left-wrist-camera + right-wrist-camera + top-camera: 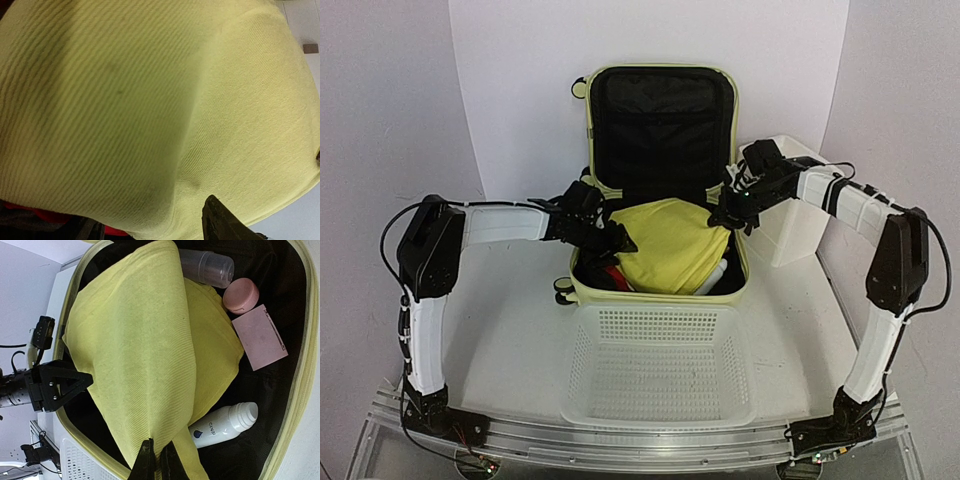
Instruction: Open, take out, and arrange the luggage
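Tightly, right hand (pixel 159 452) on cloth (pixel 140 340)

**Pale yellow-green hard-shell luggage (pixel 588 140), unzipped and opened**
The base shell is laid flat at the middle of the table (pixel 510 330). The lid (pixel 660 120) is stood upright behind it, with its black fabric lining shown. A black-and-cream wheel (pixel 563 290) is seen at the base's near left corner.

Top view | luggage (pixel 660 130) open on bench (pixel 500 340), lid upright | yellow cloth (pixel 670 250) inside | my left pincer (pixel 617 240) and right pincer (pixel 726 221) at its opposite edges | mesh basket (pixel 660 315) in front
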